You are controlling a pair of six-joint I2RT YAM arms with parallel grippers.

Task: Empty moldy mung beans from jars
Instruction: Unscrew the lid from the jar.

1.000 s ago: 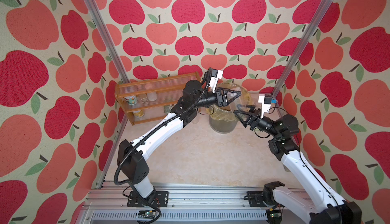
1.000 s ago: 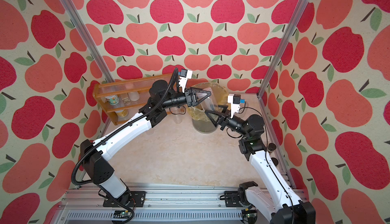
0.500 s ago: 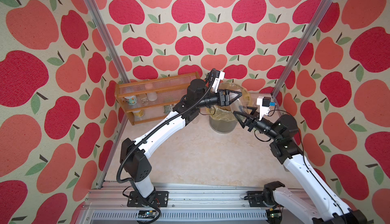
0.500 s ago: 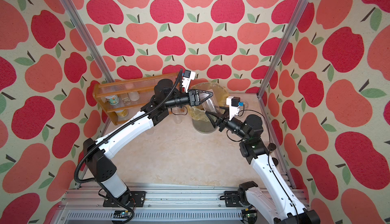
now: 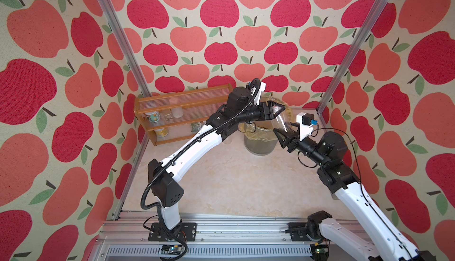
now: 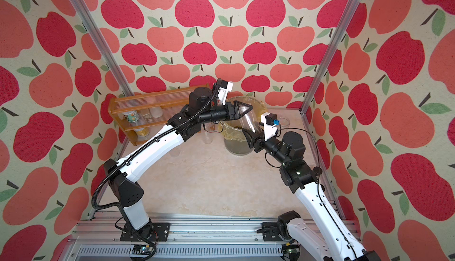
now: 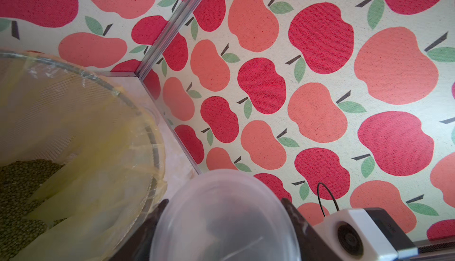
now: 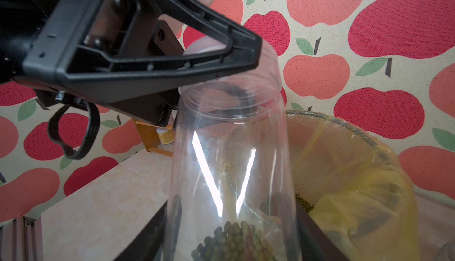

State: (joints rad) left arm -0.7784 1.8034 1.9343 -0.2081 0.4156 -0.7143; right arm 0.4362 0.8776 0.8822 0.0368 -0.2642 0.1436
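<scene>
A clear jar [image 5: 283, 124] [image 6: 250, 124] hangs tilted over the bin, and my right gripper [image 5: 280, 136] [image 8: 234, 213] is shut on its lower body. In the right wrist view a small heap of mung beans [image 8: 236, 242] lies at the bottom of this jar [image 8: 231, 154]. Its mouth is covered. My left gripper [image 5: 280, 108] [image 7: 225, 203] is shut on a pale round lid [image 7: 225, 225], right at the jar's mouth. One of its black fingers [image 8: 172, 58] crosses above the jar. More mung beans [image 7: 19, 186] lie inside the bin.
The grey bin [image 5: 258, 147] [image 6: 236, 149], lined with a yellow bag [image 7: 98, 159], stands at the back of the table. A wooden rack [image 5: 182, 99] with cans and small jars stands at the back left. A slim clear jar [image 6: 208, 134] stands beside the bin.
Both arms have shifted only slightly. The left gripper has edged a little to the right with the lid. Neither grip has changed.
</scene>
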